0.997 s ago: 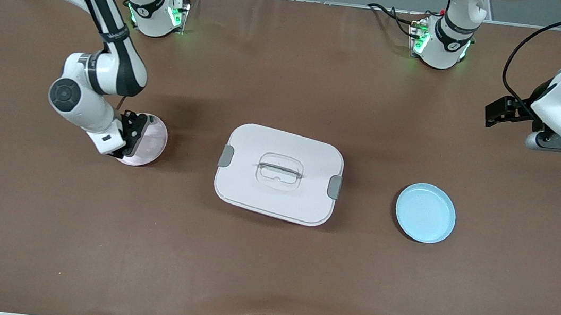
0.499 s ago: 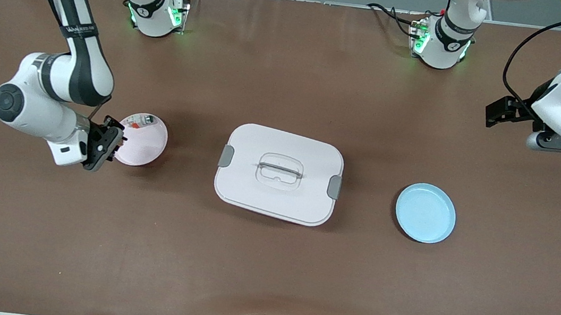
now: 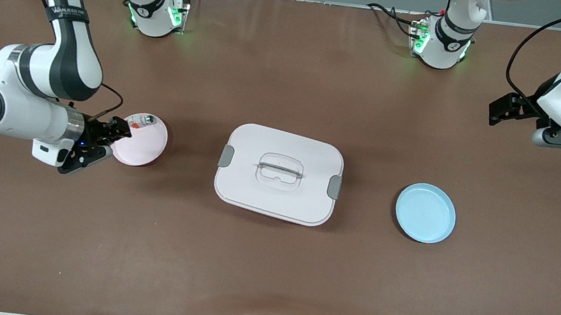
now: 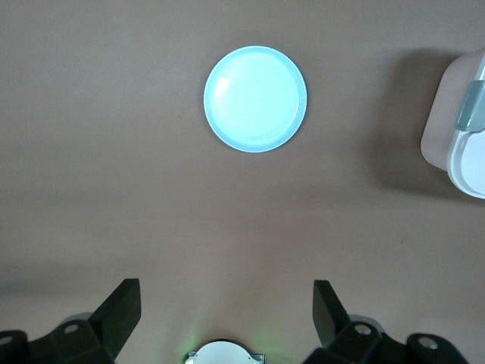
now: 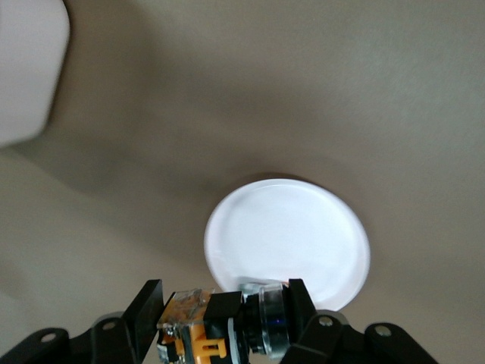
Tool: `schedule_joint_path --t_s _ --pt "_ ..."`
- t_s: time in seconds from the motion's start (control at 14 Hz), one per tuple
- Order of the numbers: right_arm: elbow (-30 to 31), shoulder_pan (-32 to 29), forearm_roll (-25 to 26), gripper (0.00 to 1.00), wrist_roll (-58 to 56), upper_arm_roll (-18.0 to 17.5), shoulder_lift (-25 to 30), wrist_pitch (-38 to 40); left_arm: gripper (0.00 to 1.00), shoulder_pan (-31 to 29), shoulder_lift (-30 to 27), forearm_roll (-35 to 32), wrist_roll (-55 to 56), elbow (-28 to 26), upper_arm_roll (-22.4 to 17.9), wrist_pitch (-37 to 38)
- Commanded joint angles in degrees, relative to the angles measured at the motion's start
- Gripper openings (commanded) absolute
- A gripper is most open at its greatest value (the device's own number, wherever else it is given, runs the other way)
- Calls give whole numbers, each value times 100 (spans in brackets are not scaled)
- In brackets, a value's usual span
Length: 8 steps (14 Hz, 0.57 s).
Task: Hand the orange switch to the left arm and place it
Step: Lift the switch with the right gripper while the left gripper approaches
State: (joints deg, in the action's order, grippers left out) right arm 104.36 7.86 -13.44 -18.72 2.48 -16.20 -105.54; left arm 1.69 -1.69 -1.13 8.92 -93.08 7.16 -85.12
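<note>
The white box (image 3: pixel 279 174) sits mid-worktop between the plates; the right end effector (image 3: pixel 120 130), clamped on the orange switch (image 5: pixel 198 327), has lifted off the pink plate (image 3: pixel 142 143), while the left end effector (image 4: pixel 226 311) waits spread apart.

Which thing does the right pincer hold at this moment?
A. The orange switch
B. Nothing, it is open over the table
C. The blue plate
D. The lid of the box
A. In the right wrist view the right pincer is closed on the orange switch, raised over the edge of the pink plate; the left pincer is open and waits above the table.
</note>
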Motion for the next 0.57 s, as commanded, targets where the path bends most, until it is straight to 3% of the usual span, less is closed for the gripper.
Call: schedule_joint_path --t_s 0.0,0.21,0.36,0.5 --pt "-38 136 -544 0 1209 7 318 323 100 24 -25 78 57 70 40 -31" --pt "-108 592 -598 0 3210 7 547 499 100 199 177 157 101 456 390 -40" --pt "-205 882 -676 0 4274 -2 565 491 100 208 397 760 451 598 497 -179" --pt "-389 1112 -1211 0 5076 7 600 473 100 261 476 1254 760 607 515 -600"
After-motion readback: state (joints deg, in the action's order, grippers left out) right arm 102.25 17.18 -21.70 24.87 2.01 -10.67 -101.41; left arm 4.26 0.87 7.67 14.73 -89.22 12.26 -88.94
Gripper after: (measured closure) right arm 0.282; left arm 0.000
